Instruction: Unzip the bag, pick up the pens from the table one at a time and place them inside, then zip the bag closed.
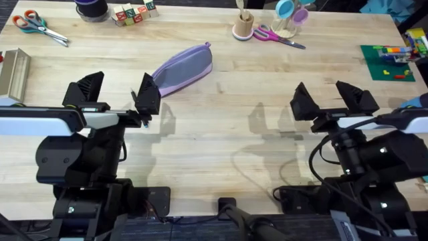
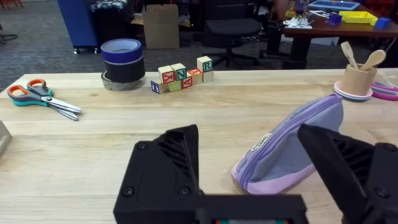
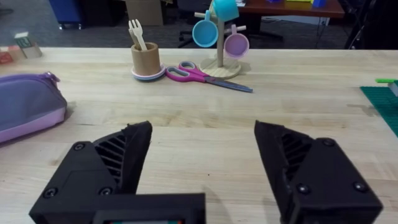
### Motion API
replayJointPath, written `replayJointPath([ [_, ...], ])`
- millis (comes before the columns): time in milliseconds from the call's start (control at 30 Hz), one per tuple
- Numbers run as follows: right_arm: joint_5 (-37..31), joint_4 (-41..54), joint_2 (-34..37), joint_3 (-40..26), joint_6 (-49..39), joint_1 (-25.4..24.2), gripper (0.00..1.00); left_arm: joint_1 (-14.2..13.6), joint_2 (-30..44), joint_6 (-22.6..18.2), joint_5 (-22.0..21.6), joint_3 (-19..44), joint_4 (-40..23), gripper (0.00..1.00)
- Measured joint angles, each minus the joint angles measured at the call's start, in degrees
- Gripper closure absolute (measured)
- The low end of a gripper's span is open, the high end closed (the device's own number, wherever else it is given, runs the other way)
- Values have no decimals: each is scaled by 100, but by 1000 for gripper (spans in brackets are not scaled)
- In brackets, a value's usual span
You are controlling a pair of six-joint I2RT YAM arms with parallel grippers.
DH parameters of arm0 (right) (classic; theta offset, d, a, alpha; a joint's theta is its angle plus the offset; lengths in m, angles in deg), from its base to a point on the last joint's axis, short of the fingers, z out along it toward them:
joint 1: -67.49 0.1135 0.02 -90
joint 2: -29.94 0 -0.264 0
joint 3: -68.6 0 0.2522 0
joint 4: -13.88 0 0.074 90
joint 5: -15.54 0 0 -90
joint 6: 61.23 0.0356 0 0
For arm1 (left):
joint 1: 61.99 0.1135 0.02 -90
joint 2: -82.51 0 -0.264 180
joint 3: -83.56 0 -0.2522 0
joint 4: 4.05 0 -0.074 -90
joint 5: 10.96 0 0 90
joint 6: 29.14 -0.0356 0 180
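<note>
The bag (image 1: 183, 68) lies just beyond the spread, empty left gripper (image 1: 115, 95); the right gripper (image 1: 334, 99), also spread, sits well apart.

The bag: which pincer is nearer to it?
Left. The left pincer is open right beside the bag, at its near end. The right pincer, also open, sits far across the table.

The bag (image 1: 183, 69) lies on the table (image 1: 254, 134), its zipper closed, stretched diagonally. The left gripper (image 1: 114, 92) is just beside the bag's near end, fingers spread wide; both fingers are well above the table. The right gripper (image 1: 334, 97) is well apart from the bag, also spread wide. Pink scissors (image 1: 277, 37) lie beyond the bag.
</note>
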Motion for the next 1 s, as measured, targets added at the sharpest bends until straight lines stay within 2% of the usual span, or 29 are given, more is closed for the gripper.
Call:
replayJointPath([
  [1000, -17, 15, 0, 0, 33, 0, 5, 0, 0, -42, -2, 0, 67, 7],
])
